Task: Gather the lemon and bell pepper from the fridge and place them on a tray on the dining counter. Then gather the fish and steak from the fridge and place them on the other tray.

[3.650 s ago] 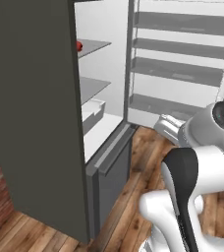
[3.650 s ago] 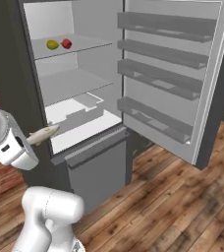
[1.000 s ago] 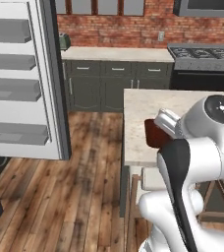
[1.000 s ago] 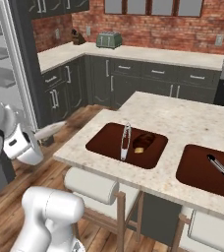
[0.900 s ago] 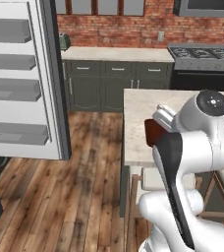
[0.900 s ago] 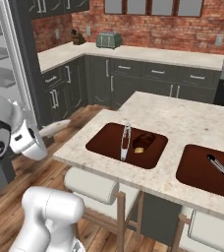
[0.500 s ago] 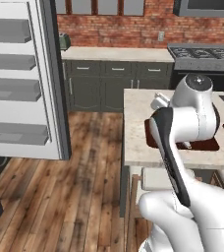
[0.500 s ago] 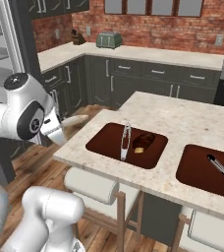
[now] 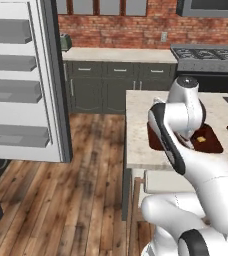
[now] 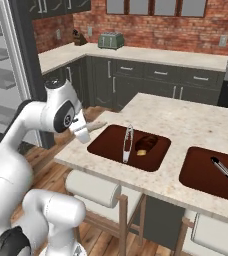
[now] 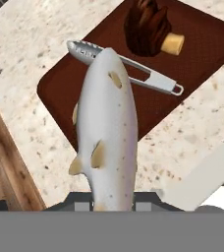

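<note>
**Fish carried to the tray, gripped at the tail end**

The fish (image 11: 106, 130) was held clamped between the fingers (image 11: 113, 201) near its tail, its body projecting forward from them over the near edge of the dark tray (image 11: 60, 93) on the tabletop (image 11: 30, 39). Beyond the fingers, the steak (image 11: 146, 27) and metal tongs (image 11: 128, 66) lay in the tray. The fish was judged light but smooth and slippery, likely to droop or pivot when held by one end; a grip nearer mid-body would be steadier.

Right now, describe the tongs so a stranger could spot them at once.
Find the dining counter and the dark red tray nearest the fridge. The tongs lie across it: long, thin, shiny metal, beside the dark brown steak, unlike the plump speckled fish hanging above.
</note>
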